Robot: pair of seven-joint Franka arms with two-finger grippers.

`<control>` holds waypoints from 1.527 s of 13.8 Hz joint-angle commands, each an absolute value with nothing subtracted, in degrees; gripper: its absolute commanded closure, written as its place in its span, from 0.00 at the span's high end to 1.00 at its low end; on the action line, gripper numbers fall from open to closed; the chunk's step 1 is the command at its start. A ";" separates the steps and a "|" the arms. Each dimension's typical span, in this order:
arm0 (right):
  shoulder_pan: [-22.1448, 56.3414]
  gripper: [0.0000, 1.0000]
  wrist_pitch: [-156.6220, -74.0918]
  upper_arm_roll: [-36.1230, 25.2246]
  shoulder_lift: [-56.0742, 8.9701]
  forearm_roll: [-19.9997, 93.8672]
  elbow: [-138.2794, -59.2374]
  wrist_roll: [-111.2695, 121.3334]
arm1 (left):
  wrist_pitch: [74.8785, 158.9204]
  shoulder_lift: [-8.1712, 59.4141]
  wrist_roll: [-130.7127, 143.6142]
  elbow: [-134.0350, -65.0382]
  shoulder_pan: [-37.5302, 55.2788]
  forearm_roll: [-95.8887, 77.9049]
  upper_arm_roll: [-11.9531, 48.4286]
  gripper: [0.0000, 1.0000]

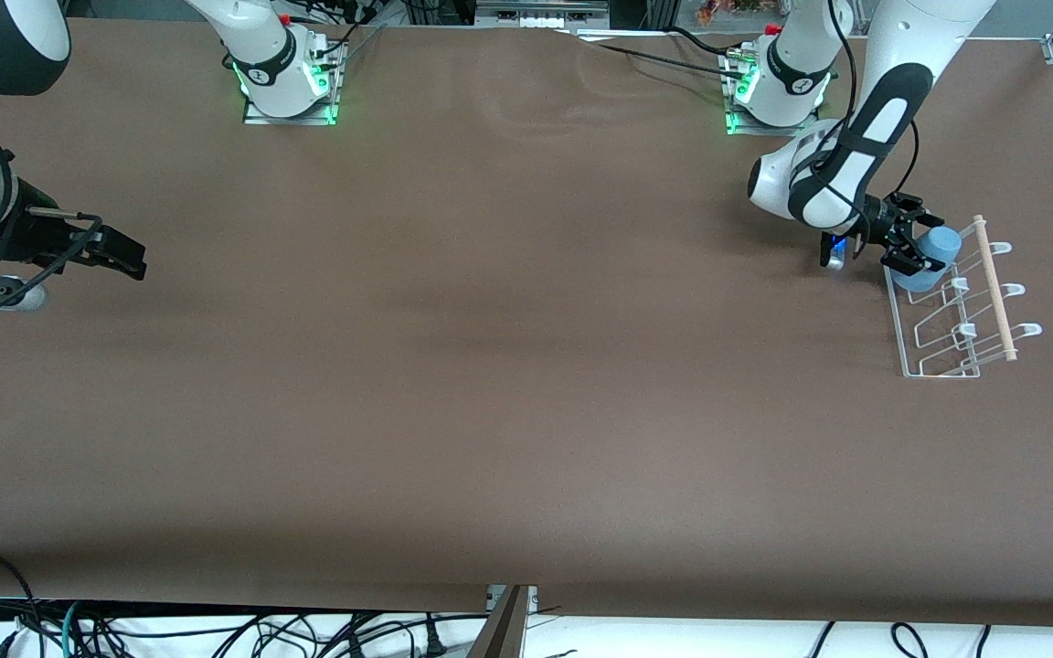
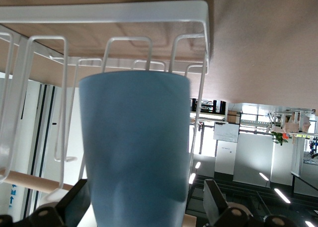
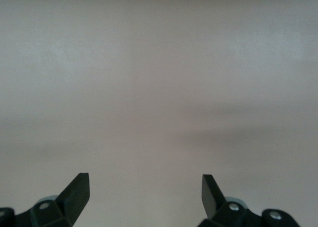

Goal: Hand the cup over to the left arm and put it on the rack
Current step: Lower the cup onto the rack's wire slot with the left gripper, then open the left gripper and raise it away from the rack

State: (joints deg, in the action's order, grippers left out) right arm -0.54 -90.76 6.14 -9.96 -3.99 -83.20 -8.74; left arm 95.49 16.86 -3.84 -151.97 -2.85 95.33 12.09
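Cup (image 1: 936, 255) on rack (image 1: 954, 356); left gripper (image 1: 912, 239) fingers spread; right gripper (image 1: 111, 253) waits.

I'm seeing the brown table cover (image 1: 490, 366) stretching flat beneath the right gripper (image 3: 145, 187), with faint creases showing near the bases. Black cables (image 1: 261, 631) are trailing along the white table edge, well apart from the left gripper (image 1: 912, 245). That gripper's wrist camera is picking up ceiling lights (image 2: 280, 194) in the room.
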 commanded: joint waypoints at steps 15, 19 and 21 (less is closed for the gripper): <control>-1.50 1.00 -89.91 7.21 -9.93 -4.75 -82.35 -8.09 | 96.86 2.99 -9.05 -135.11 -1.06 60.43 13.53 1.00; -1.67 1.00 -90.00 7.21 -9.93 -4.75 -82.35 -6.86 | 96.68 3.08 -9.05 -123.16 -0.79 38.45 13.45 1.00; -1.67 1.00 -90.00 7.12 -9.93 -4.75 -82.35 -6.86 | 96.68 3.08 -8.88 -118.41 -0.88 32.55 13.45 1.00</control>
